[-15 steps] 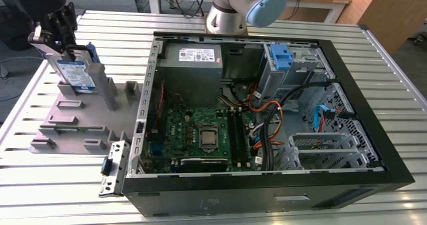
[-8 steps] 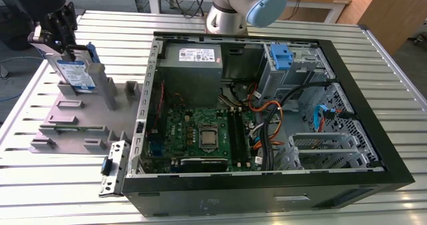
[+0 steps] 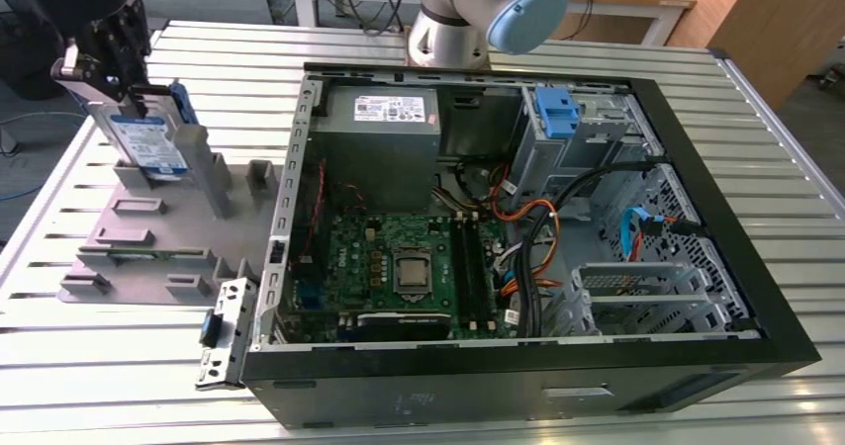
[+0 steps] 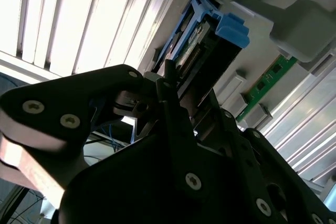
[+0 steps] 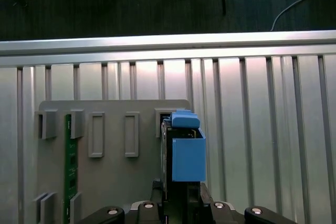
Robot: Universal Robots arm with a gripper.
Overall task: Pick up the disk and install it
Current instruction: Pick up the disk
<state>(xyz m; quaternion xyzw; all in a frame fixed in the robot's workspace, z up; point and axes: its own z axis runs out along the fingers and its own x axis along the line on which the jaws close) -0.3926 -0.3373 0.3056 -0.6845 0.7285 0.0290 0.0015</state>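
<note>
The disk (image 3: 142, 140) stands on edge at the back of the grey fixture (image 3: 158, 237), at the exterior view's left, silver with a blue-and-white label. Its blue side rail (image 5: 187, 153) faces the camera in the first wrist view, and in the second wrist view the disk (image 4: 210, 40) shows edge-on. My gripper (image 3: 117, 87) comes down on its top edge from above, with black fingers (image 5: 157, 205) pressed against both faces, shut on the disk. I cannot tell whether the disk's lower edge still rests in the fixture's slot.
The open computer case (image 3: 739, 208) lies at the exterior view's right, with a grey power-supply box (image 3: 383, 119), a motherboard (image 3: 396, 267), a drive bay with a blue latch (image 3: 560, 109) and loose cables (image 3: 541, 237). A green memory stick (image 5: 68, 166) sits in the fixture. The arm's base (image 3: 469, 15) stands behind the case.
</note>
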